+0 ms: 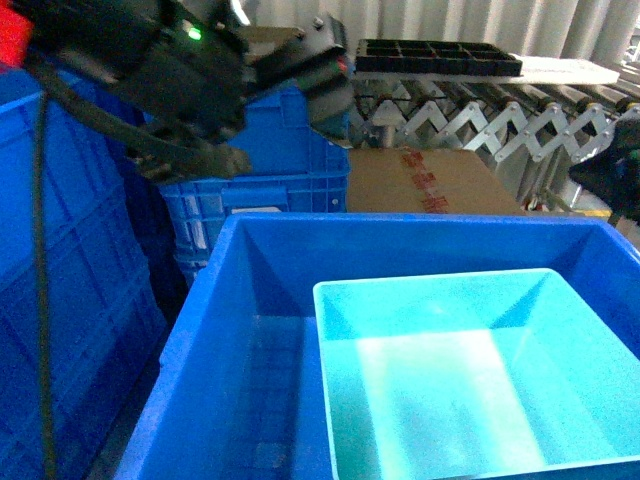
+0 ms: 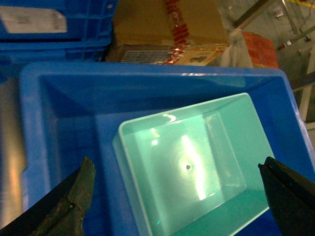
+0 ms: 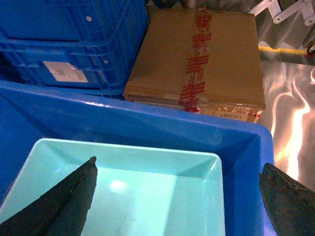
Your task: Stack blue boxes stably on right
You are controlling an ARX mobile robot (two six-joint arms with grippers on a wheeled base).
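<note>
I have one turquoise tub (image 1: 470,380) in sight, sitting inside the big royal-blue crate (image 1: 215,330) and pushed over to its right side, with bare crate floor showing to its left. From the left wrist camera the tub looks slightly skewed against the crate walls, and I cannot tell whether it is a single tub or one already nested on another; only one rim is plain to me. My left tool (image 2: 177,189) hangs above the crate with its two fingers spread wide, nothing between them, and the tub below the gap. My right tool (image 3: 177,194) is likewise released and empty, its fingers apart above the tub's far edge and the crate's right corner. In the head view the left arm (image 1: 180,70) is raised high at upper left, and only a dark bit of the right arm shows at the right edge. Behind the crate I see a taped cardboard carton (image 3: 202,54), more ribbed blue crates (image 3: 74,44) stacked at left, and a roller conveyor (image 1: 480,115) carrying a black divided tray (image 1: 435,55). My reading is that at least one tub is placed on the right, neither tool carries another, and I see no further tub waiting, so I cannot say how many remain to be stacked.
</note>
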